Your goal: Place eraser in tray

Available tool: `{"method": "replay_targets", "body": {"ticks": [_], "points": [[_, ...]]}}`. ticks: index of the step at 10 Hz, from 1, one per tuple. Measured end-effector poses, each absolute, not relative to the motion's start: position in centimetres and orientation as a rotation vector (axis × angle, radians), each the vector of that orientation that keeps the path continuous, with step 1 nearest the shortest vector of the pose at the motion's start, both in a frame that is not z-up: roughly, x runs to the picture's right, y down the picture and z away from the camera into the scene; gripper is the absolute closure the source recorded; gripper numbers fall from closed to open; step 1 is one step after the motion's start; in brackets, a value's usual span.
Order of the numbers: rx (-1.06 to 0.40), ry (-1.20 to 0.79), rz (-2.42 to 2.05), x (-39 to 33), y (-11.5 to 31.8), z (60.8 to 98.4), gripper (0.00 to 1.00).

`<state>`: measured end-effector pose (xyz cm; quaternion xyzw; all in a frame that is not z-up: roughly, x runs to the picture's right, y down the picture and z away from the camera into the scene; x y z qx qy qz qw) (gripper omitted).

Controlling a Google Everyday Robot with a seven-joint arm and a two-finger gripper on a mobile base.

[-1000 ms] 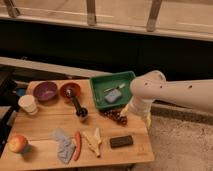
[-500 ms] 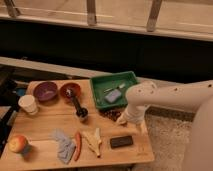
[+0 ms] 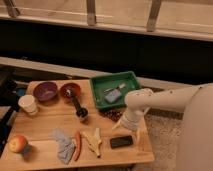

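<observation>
On the near edge of the table [image 3: 47, 120], outside the tray [image 3: 131, 76], the eraser [image 3: 121, 142] lies flat, so the gripper [image 3: 123, 125] hangs just above it (open), apparently lining up a pick.

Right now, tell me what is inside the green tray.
The tray holds a blue-grey pad and a thin pale item; the arm covers its near right corner. The eraser lies outside, near the gripper.
</observation>
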<state>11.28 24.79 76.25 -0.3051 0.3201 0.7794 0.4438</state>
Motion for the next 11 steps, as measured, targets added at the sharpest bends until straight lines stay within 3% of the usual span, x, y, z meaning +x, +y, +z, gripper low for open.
{"method": "replay_targets", "body": {"ticks": [7,11], "points": [[-0.859,0.905,1.945,11.5,28.8,79.2,0.22],[-0.877,0.862,1.963,11.5,28.0,78.5,0.58]]}}
